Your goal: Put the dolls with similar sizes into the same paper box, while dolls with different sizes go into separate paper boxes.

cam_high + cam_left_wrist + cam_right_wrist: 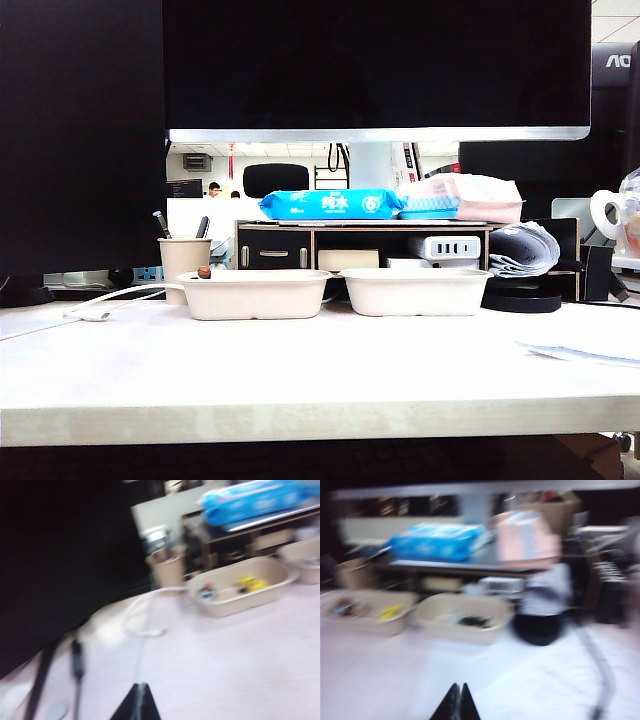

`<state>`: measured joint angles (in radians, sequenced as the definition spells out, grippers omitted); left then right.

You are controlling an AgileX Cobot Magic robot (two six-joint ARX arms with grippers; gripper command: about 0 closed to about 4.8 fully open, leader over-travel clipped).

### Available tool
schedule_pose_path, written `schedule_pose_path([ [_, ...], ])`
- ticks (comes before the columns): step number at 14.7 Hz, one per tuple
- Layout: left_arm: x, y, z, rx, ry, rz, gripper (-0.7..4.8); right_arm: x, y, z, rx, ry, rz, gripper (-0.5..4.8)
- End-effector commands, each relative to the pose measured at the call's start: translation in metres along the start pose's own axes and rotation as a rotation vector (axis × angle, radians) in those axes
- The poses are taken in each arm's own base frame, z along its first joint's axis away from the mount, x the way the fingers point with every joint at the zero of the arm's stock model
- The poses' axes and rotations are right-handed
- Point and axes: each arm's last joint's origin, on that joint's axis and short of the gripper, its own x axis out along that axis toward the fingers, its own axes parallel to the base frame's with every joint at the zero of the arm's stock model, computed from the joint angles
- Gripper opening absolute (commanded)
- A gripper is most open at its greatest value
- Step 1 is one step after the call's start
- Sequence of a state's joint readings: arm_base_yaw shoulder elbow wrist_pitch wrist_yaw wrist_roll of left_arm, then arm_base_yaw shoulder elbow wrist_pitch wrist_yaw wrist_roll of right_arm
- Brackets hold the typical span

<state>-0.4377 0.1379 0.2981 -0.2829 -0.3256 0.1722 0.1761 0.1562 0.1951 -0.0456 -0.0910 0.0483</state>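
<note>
Two beige paper boxes stand side by side at the back of the table, the left box (252, 295) and the right box (415, 291). In the left wrist view the left box (265, 595) holds a yellow doll (252, 583) and a light-blue-headed doll (207, 592). The blurred right wrist view shows the right box (485, 630) with a black doll (474, 622) and a pale doll (451, 617) inside. My left gripper (141, 687) is shut and empty, over bare table well short of the boxes. My right gripper (459, 686) is likewise shut and empty. Neither arm shows in the exterior view.
A beige pen cup (183, 262) stands left of the boxes, with a white cable (110, 300) curling in front of it. Behind are a desk shelf (360, 245) carrying a blue wipes pack (330, 204), a large monitor (375, 65), and a black round base (520, 298). Papers (585, 350) lie at right.
</note>
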Motion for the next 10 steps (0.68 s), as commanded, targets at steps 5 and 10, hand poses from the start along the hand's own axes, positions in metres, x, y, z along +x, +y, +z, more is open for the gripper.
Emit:
schedule_pose_path([
  [5,0.019,0.010,-0.059,0.005,0.219,0.228,-0.02,-0.001,-0.019,-0.032,0.009,0.031,-0.178,-0.05],
  [10,0.020,0.021,-0.086,-0.022,0.328,0.378,-0.01,-0.001,-0.020,-0.060,0.024,0.119,-0.180,-0.05],
])
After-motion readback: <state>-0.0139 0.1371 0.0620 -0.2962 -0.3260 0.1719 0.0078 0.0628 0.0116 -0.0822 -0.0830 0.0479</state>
